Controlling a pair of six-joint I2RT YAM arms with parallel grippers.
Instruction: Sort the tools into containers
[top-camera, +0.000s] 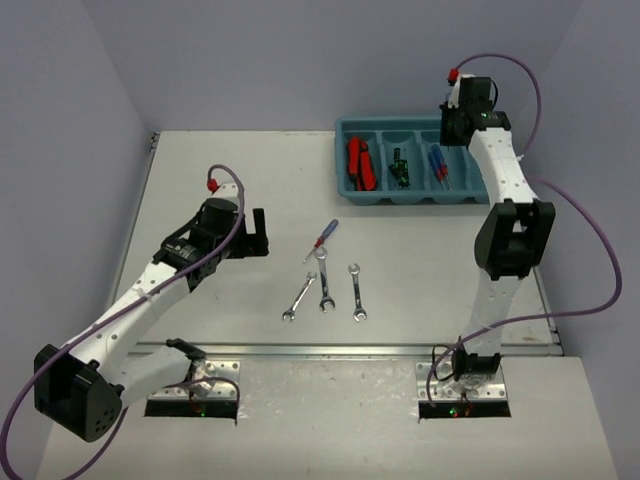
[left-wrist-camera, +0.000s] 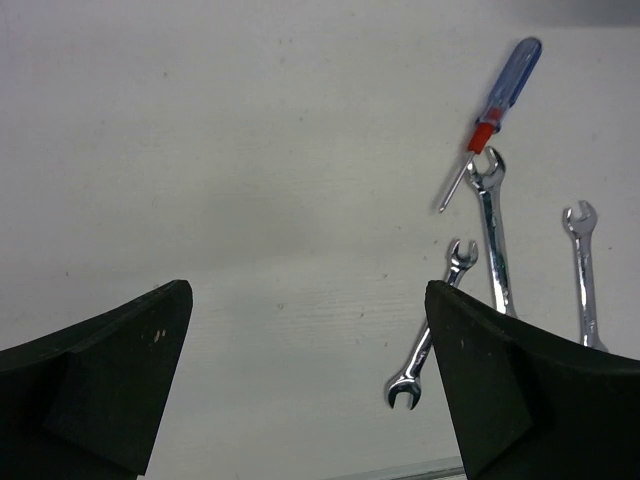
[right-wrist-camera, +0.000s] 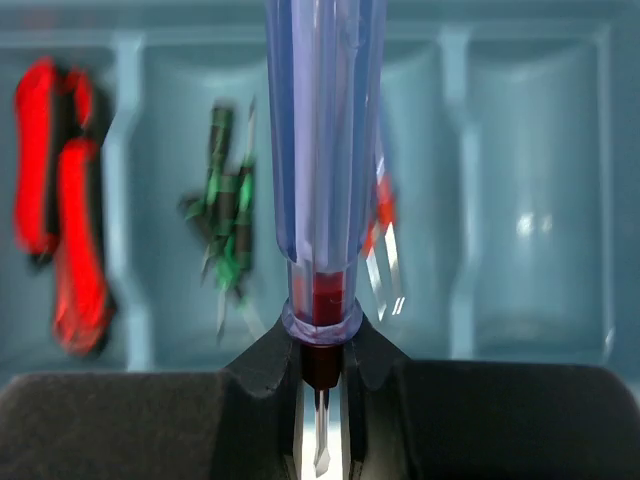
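Observation:
My right gripper (right-wrist-camera: 322, 370) is shut on a blue-handled screwdriver (right-wrist-camera: 322, 150) and holds it above the teal tray (top-camera: 344, 150), near its right end (top-camera: 460, 125). The tray holds red-and-black knives (right-wrist-camera: 60, 240) in the first compartment, green screwdrivers (right-wrist-camera: 228, 220) in the second and blue screwdrivers (right-wrist-camera: 385, 240) in the third. The fourth compartment (right-wrist-camera: 530, 220) looks bare. My left gripper (left-wrist-camera: 310, 380) is open and empty, left of the tools on the table (top-camera: 255, 235). One blue screwdriver (left-wrist-camera: 495, 110) and three silver wrenches (left-wrist-camera: 432, 325) (left-wrist-camera: 492, 230) (left-wrist-camera: 583, 270) lie there.
The loose tools lie mid-table in the top view: the screwdriver (top-camera: 322, 240) and the wrenches (top-camera: 299, 296) (top-camera: 324, 280) (top-camera: 356, 291). The right arm (top-camera: 510, 230) stands over the tray's right end. The table's near edge (top-camera: 350, 350) runs just below the wrenches.

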